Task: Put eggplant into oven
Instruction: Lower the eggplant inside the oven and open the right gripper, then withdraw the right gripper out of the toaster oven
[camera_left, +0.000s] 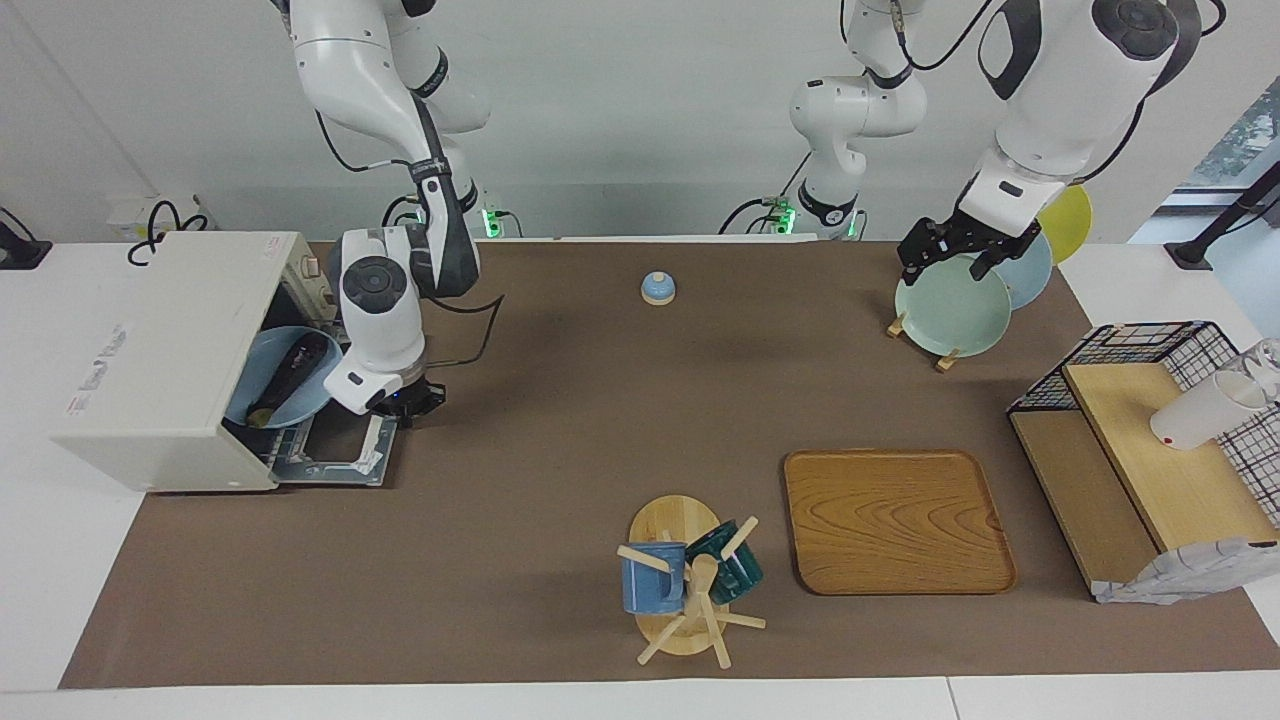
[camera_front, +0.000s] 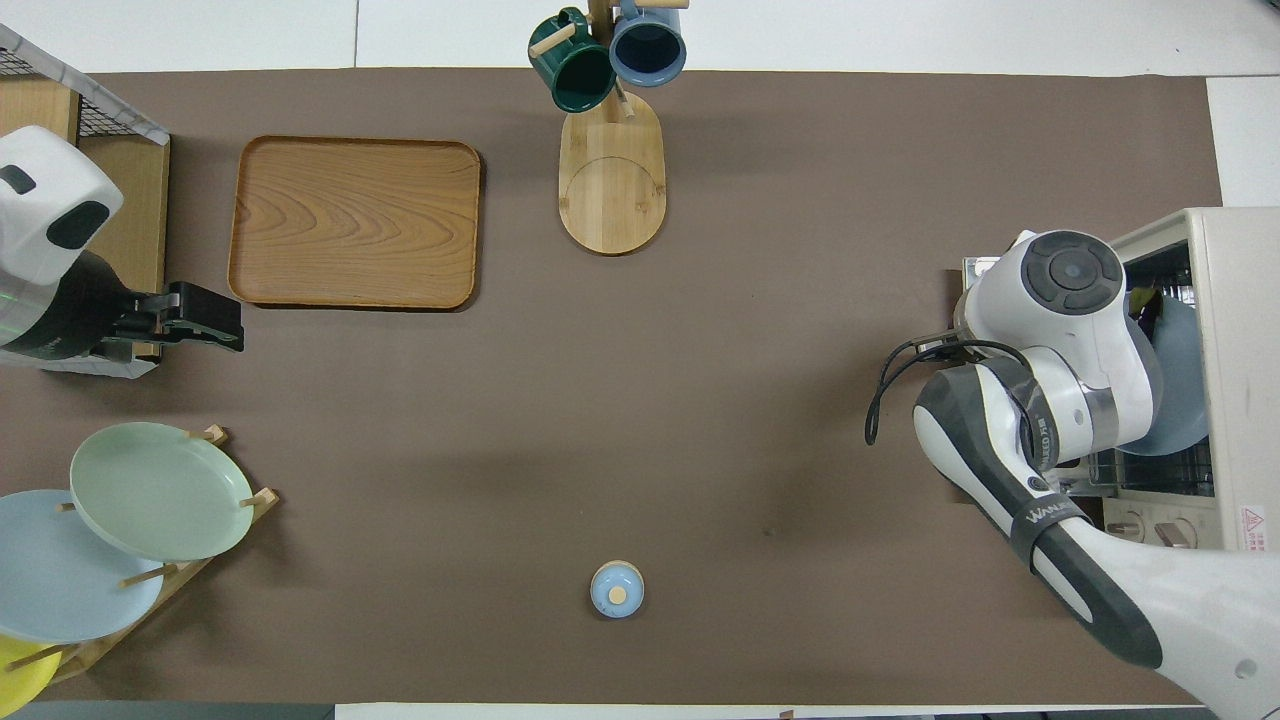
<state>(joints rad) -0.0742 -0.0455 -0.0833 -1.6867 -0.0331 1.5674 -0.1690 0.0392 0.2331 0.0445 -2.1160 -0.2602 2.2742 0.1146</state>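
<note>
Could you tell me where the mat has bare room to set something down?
The widest free stretch lies between the bell, the mug rack and the oven. A smaller patch sits between the wooden tray and the plate rack. It is crowded at the oven's open door, where the right gripper hangs.

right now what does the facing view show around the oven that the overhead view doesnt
Only the facing view shows the eggplant lying whole on the blue plate inside the oven, and the right hand shut above the open door. Both views show the oven's knobs. Both show the plate inside and the left hand open.
</note>
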